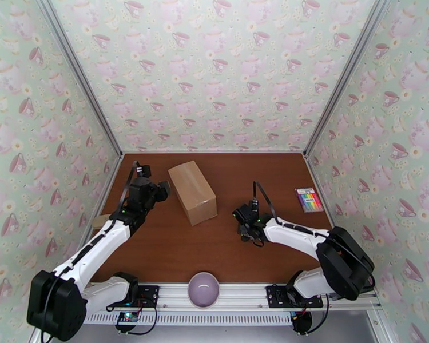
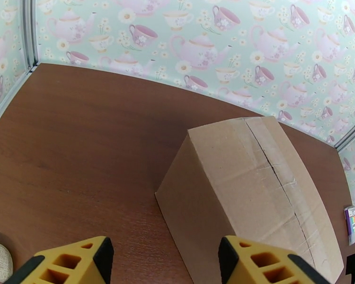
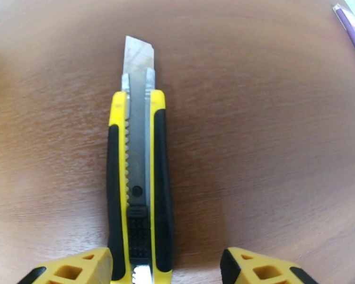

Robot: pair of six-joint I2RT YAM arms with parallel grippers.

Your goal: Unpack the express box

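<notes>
- Small flat tan piece: lies at the left edge of the brown surface, beside the left arm; the left wrist view catches its corner.
- Left gripper: hovers just left of the express box and is aimed at its near-left side. In the left wrist view its yellow fingers stand well apart with bare surface and part of the box's side between them. It is released, grasping nothing and touching nothing.
- Express box, position and axis: rests on the surface left of centre, in the far half. In the top view its long axis runs diagonally, from far-left to near-right. One short end faces the back wall and the other faces the near-right.
- Express box, appearance: plain brown cardboard with the top flaps closed. A seam runs along the length of the top, showing as a thin dark line under creased tape.
- Lilac bowl: sits on the near rail between the two arm bases.
- Right gripper: low over the surface, right of the box and apart from it. In the right wrist view its fingers straddle a yellow-and-black utility knife lying flat, blade extended and pointing away. A clear gap remains at the right finger, so the gripper is unclenched and not clamping the knife.
- Coloured pack: lies near the right wall.
</notes>
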